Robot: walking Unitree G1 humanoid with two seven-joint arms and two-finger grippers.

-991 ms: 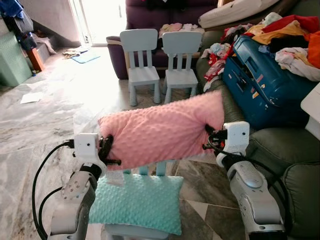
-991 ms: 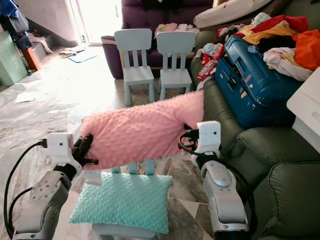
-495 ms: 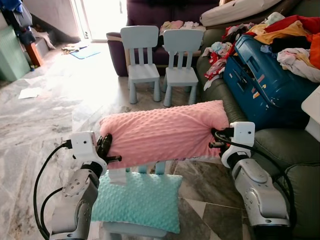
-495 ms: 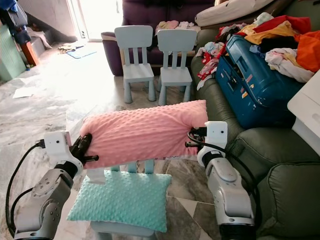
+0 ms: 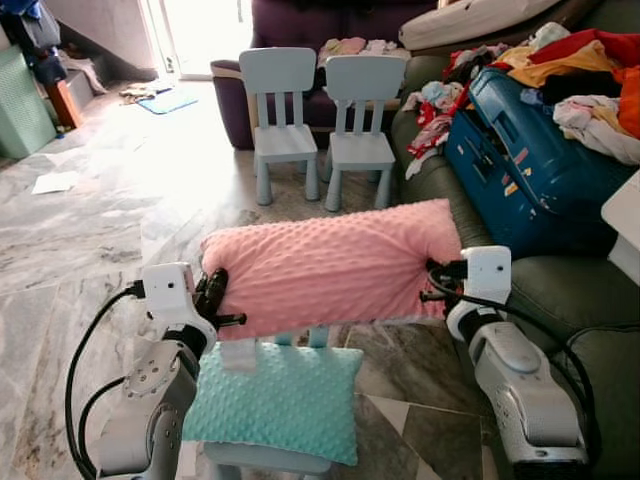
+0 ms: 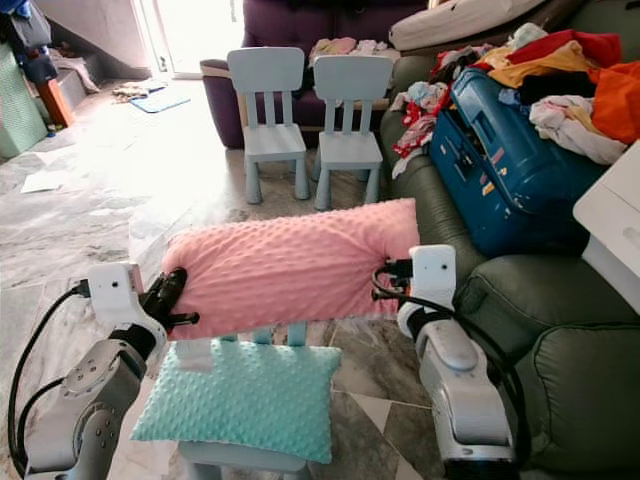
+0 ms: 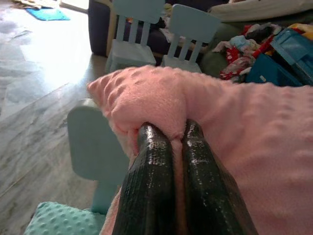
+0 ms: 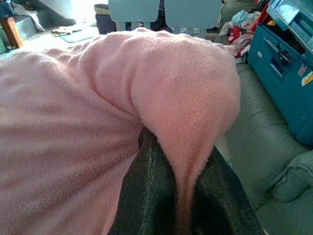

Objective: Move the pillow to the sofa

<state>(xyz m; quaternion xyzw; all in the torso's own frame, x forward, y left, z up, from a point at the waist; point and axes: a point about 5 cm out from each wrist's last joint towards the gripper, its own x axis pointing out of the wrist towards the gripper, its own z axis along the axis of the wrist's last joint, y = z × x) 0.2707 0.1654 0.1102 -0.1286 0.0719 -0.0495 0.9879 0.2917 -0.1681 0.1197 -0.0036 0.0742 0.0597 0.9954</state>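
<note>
A pink dotted pillow (image 5: 325, 265) hangs lengthwise in the air between my two arms, above a small chair. My left gripper (image 5: 215, 297) is shut on its left end, the black fingers (image 7: 151, 196) pinching the fabric. My right gripper (image 5: 437, 282) is shut on its right end, fingers (image 8: 156, 196) closed on a fold. The green sofa (image 5: 560, 300) lies to the right, its arm close to the pillow's right end. Both sets of black fingers show at the pillow's ends in the eye views.
A mint pillow (image 5: 275, 400) rests on a light blue child's chair (image 7: 93, 147) right below. Two more small chairs (image 5: 320, 110) stand ahead. A blue suitcase (image 5: 520, 160) and piled clothes (image 5: 580, 70) cover the far sofa seats. A purple sofa (image 5: 300, 30) is at the back.
The pillow's right end has come down from its raised tilt, so it now hangs nearly level. Both grippers stay shut on it. The camera has shifted slightly.
</note>
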